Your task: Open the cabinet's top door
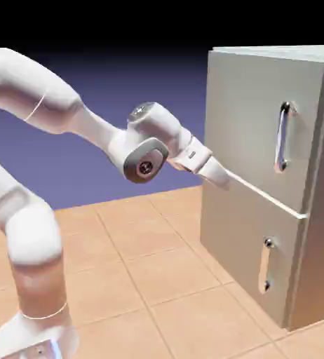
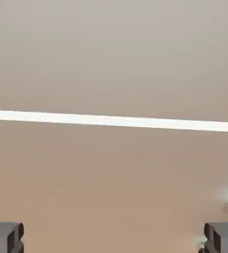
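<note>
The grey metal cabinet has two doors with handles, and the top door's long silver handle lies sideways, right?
Not quite: the exterior view shows the long silver bar handle on the flat grey top door standing upright. The cabinet does have two doors with handles.

“What sort of place is this?”

“A simulated scene, rendered: a tiled floor (image 1: 186, 280) meets a plain blue-violet backdrop (image 1: 172, 105) fading to black.”

“A kitchen, maybe?”

“Can't tell; only a robot arm (image 1: 35, 231) and a grey cabinet (image 1: 263, 168) furnish it.”
</note>
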You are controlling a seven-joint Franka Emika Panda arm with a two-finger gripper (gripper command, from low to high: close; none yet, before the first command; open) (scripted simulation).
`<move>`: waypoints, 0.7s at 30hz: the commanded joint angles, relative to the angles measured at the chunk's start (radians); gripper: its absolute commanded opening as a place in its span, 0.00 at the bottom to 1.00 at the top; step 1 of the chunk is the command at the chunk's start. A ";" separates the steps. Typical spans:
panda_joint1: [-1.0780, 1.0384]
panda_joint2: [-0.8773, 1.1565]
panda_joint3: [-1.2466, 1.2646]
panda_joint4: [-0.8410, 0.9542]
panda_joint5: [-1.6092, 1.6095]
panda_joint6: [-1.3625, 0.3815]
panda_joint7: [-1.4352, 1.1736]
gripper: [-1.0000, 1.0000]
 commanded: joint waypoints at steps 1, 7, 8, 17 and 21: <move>0.013 -0.006 -0.016 0.007 -0.044 -0.001 0.032 1.00; 0.093 -0.045 -0.113 0.052 -0.304 -0.006 0.222 1.00; 0.106 -0.052 -0.129 0.059 -0.348 -0.007 0.254 1.00; 0.226 -0.109 -0.275 0.126 -0.739 -0.016 0.539 1.00; 0.279 -0.135 -0.339 0.155 -0.913 -0.019 0.666 1.00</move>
